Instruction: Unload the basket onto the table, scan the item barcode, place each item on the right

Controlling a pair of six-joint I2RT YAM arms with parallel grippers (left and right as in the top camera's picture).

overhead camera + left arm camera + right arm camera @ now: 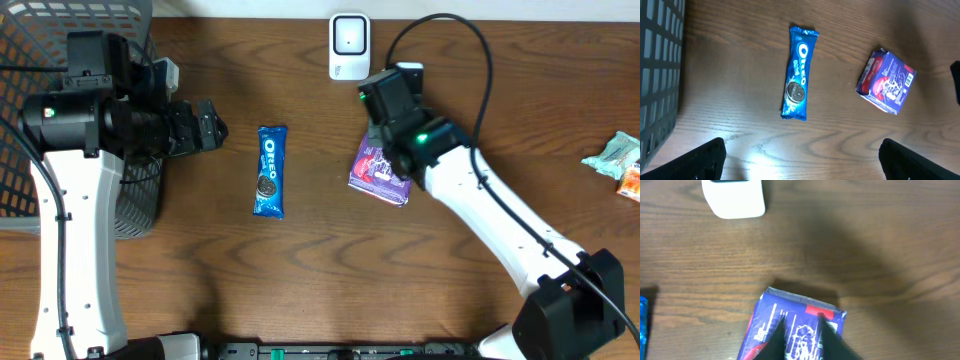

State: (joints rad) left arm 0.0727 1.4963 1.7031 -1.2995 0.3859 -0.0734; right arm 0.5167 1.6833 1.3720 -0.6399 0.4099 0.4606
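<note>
One purple box (pixel 374 176) lies flat on the table just robot-side of the scanner (pixel 348 45). Its long axis runs roughly toward the scanner, slightly skewed. One Oreo pack (pixel 270 171) lies left of the scanner, its long axis also roughly toward it. One basket (pixel 30 40), far left. Right tool (pixel 802 330) clenched over the box; grasp not discernible. Left tool (pixel 212 128) released, empty.

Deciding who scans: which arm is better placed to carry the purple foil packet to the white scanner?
Right: the right gripper is over the purple foil packet, near the white plastic scanner; the open left gripper sits farther off by the black mesh basket.
</note>
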